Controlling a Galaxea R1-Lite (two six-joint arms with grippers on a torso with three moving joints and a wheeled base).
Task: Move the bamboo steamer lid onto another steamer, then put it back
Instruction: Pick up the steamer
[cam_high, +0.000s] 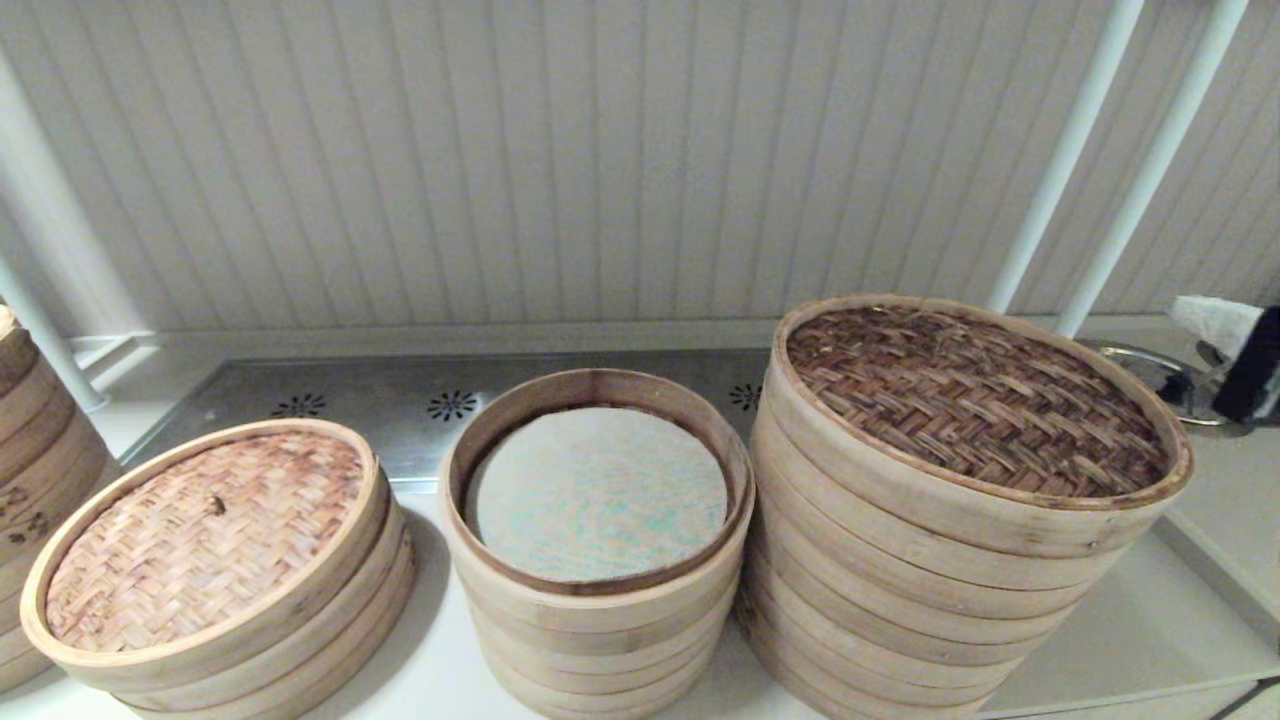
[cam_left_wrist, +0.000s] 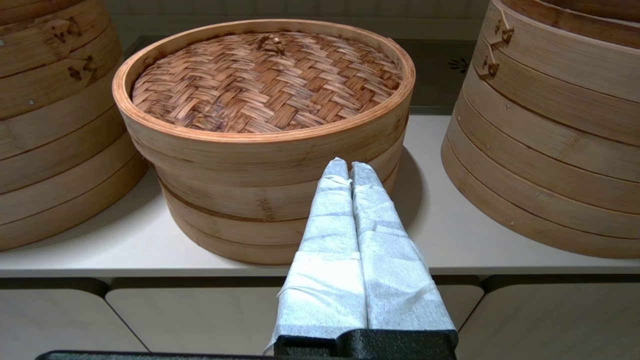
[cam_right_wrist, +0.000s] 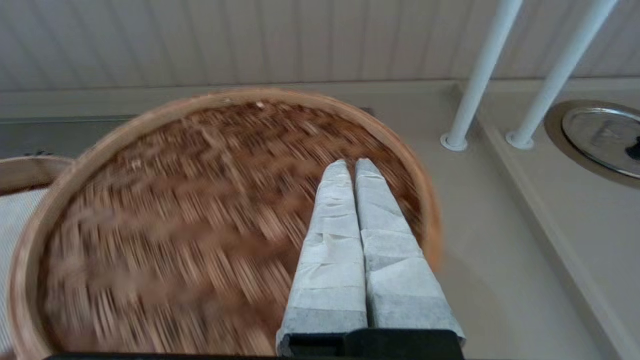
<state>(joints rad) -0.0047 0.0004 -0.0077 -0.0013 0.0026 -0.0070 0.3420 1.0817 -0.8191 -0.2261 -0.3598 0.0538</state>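
Observation:
The dark brown herringbone steamer lid (cam_high: 975, 400) lies on top of the widest steamer stack (cam_high: 900, 590) at the right, so that stack's liner is hidden. My right gripper (cam_right_wrist: 350, 162) is shut and empty; it hovers over the lid (cam_right_wrist: 200, 220) near its right rim. In the head view it shows off the lid's right side, at the frame's right edge (cam_high: 1195, 312). My left gripper (cam_left_wrist: 348, 162) is shut and empty, low in front of the low stack with the pale knobbed lid (cam_left_wrist: 265, 75), near the counter's front edge.
The narrower middle stack (cam_high: 597, 490) stands uncovered, showing its greenish-speckled liner. The low stack with the light lid (cam_high: 205, 530) is at the left, and a further stack (cam_high: 35, 440) at the far left. Two white poles (cam_high: 1060, 170) and a round metal plate (cam_high: 1150, 365) stand at the back right.

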